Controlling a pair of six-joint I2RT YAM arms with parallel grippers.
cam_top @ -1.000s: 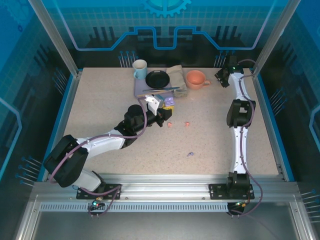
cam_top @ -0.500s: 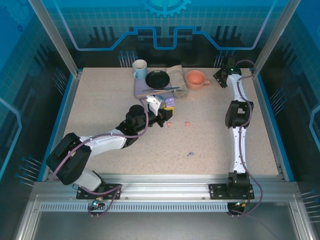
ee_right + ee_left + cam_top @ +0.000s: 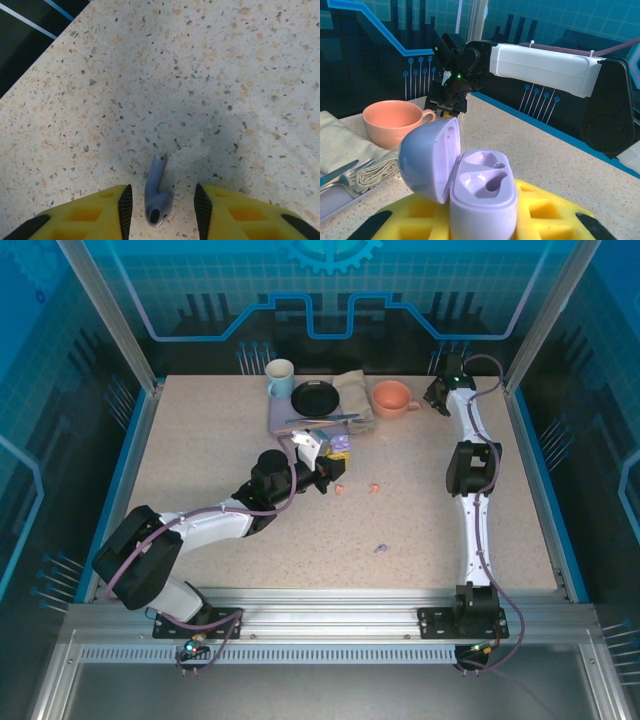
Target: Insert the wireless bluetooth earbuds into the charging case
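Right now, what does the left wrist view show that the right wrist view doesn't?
Left wrist: the lilac charging case, lid open and both wells empty, held in the left gripper, with a salmon cup, folded cloth and the right arm beyond. Right wrist: one lilac earbud lying on the speckled tabletop inside the open right gripper, neither finger touching it. Both: that tabletop and yellow gripper fingers.

Inside a robotics test cell: a left arm (image 3: 215, 525) and right arm (image 3: 470, 510) stand bolted to an aluminium rail (image 3: 330, 625) at the edge of a speckled table (image 3: 200, 440), fenced by aluminium posts (image 3: 110, 315) and blue panels (image 3: 400, 285) printed with circuit traces and a gear (image 3: 335, 252).
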